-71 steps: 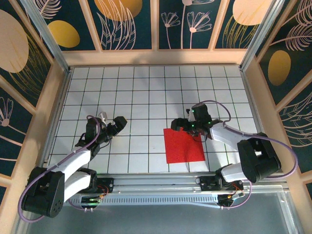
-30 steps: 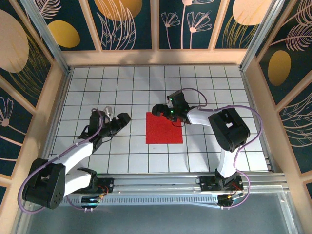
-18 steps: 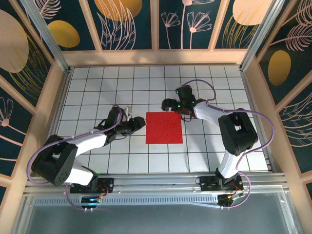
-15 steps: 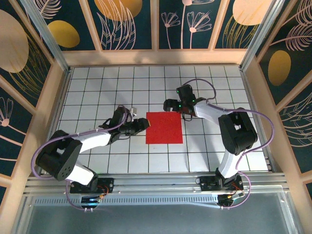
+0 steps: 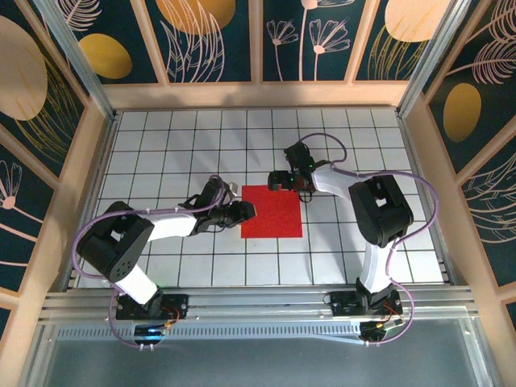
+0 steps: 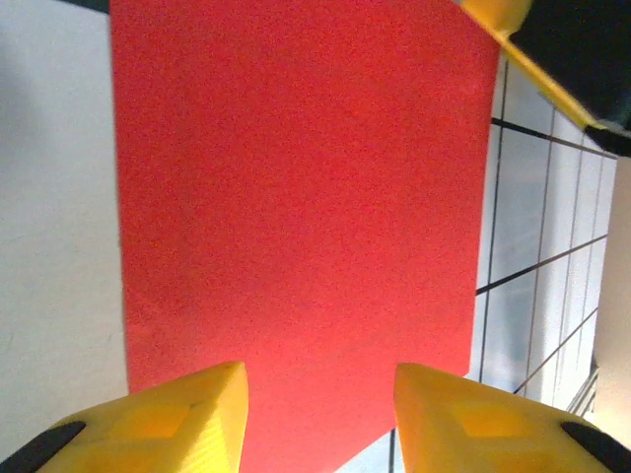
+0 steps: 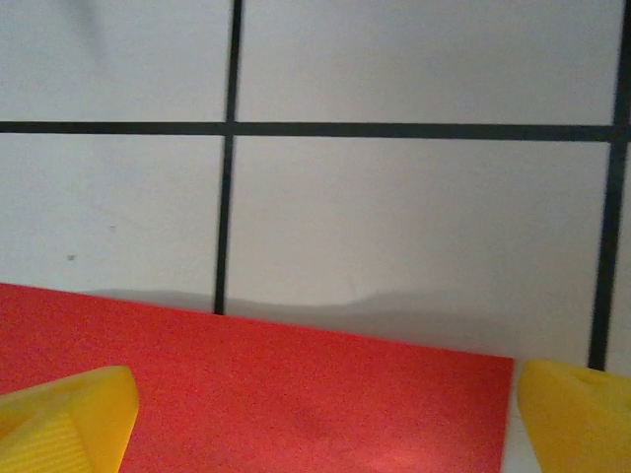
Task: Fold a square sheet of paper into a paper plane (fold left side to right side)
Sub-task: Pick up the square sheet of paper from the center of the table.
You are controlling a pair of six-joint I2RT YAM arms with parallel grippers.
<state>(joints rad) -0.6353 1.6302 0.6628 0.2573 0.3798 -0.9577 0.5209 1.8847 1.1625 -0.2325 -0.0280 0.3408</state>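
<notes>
**A:** Item one?
**B:** Square sheet of paper (image 5: pixel 272 211): bright red, flat, unfolded. It lies near the middle of the white grid table (image 5: pixel 161 145), with its edges parallel to the grid lines.

**A:** Nearest to it?
**B:** Left gripper (image 5: pixel 246 211), at the sheet's left edge. In the wrist view (image 6: pixel 320 414), its yellow fingertips (image 6: pixel 187 414) stand partway apart over the red surface (image 6: pixel 296 197). Nothing is pinched between them. I cannot tell whether the tips press on the paper.

**A:** Next?
**B:** Right gripper (image 5: pixel 278 181), at the sheet's far edge. In its own view (image 7: pixel 317 424) the jaws are spread wide, one fingertip in each lower corner of the picture. The paper's far edge and one corner (image 7: pixel 296 394) lie between them, and bare tiles lie beyond.

**A:** Surroundings?
**B:** Dark wall panels (image 5: pixel 210 40) with a gold plant pattern, in pale wooden frames.
</notes>
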